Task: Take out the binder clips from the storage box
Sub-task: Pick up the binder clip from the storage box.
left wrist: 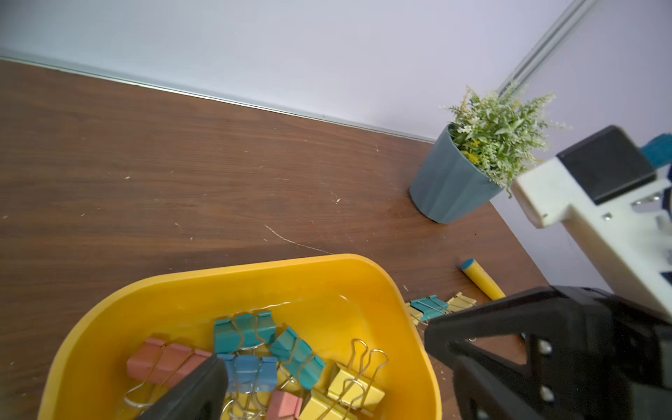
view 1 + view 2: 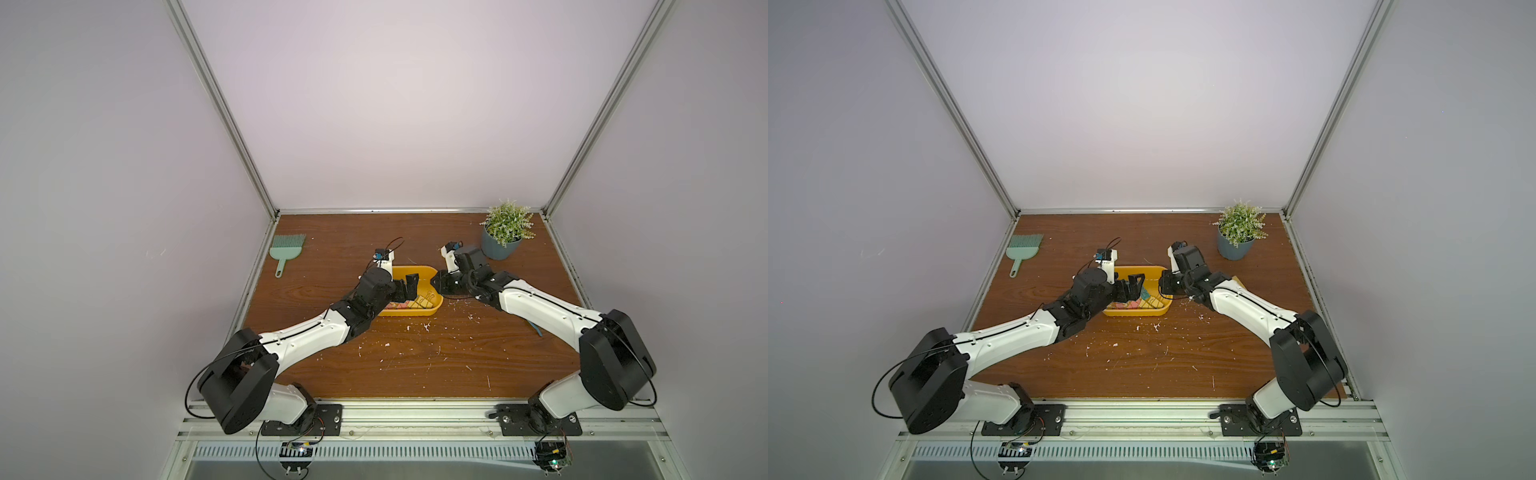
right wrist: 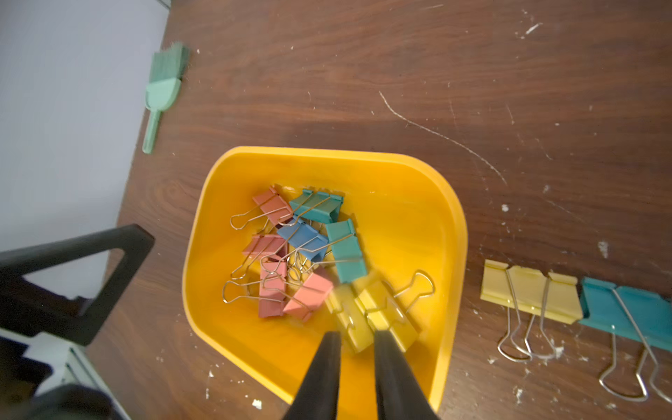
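Observation:
The yellow storage box [image 2: 419, 272] [image 2: 1138, 271] sits mid-table with several pink, teal, blue and yellow binder clips [image 3: 302, 236] [image 1: 247, 327] heaped inside. My right gripper [image 3: 358, 336] [image 2: 435, 289] reaches in over the box's right wall, and its narrow jaws are slightly apart above a yellow binder clip [image 3: 349, 323], which looks blurred. A second yellow clip [image 3: 391, 314] lies against it. From the left, my left gripper [image 1: 325, 347] [image 2: 409, 286] hangs open wide above the heap, holding nothing. A yellow clip [image 3: 527, 291] and a teal clip [image 3: 625, 312] lie on the table just right of the box.
A potted plant [image 2: 505, 232] stands at the back right and a green brush [image 2: 286, 249] lies at the back left. A yellow stick with a blue tip [image 1: 480, 280] lies on the table near the outside clips. White specks [image 2: 426, 327] dot the wooden table in front of the box.

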Controlling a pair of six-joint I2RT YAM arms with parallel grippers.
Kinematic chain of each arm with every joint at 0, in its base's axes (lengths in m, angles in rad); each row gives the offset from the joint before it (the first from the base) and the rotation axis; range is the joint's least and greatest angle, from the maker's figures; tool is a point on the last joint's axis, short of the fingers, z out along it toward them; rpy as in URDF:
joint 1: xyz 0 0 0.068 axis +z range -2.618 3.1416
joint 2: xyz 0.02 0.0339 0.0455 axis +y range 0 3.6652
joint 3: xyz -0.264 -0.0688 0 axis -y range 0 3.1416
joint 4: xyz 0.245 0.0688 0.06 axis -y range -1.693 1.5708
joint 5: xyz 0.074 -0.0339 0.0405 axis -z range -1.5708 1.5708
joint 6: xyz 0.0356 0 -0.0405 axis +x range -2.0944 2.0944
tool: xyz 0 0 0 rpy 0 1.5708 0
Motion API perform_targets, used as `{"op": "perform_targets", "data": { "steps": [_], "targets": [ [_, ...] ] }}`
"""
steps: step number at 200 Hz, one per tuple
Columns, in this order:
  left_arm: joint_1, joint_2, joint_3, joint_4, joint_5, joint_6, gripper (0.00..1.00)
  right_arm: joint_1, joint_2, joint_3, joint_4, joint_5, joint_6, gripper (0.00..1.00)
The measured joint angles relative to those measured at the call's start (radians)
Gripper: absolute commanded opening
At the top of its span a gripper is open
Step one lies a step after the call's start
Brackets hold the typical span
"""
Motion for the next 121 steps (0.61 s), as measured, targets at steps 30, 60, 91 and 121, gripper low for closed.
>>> {"op": "perform_targets", "data": {
  "steps": [30,60,91,121],
  "targets": [
    [0.005,-0.023,-0.043,0.02,-0.001,-0.042,1.0,0.018,0.067,0.082,-0.085,0.027,-0.083,0.24],
    [0.005,-0.031,-0.059,0.035,0.001,-0.067,1.0,0.022,0.136,0.145,-0.156,0.053,-0.133,0.27],
    [0.005,-0.031,-0.08,0.074,0.032,-0.101,1.0,0.028,0.185,0.176,-0.207,0.082,-0.159,0.28],
    [0.005,-0.031,-0.084,0.079,0.039,-0.116,1.0,0.033,0.222,0.206,-0.239,0.099,-0.176,0.28]
  ]
}}
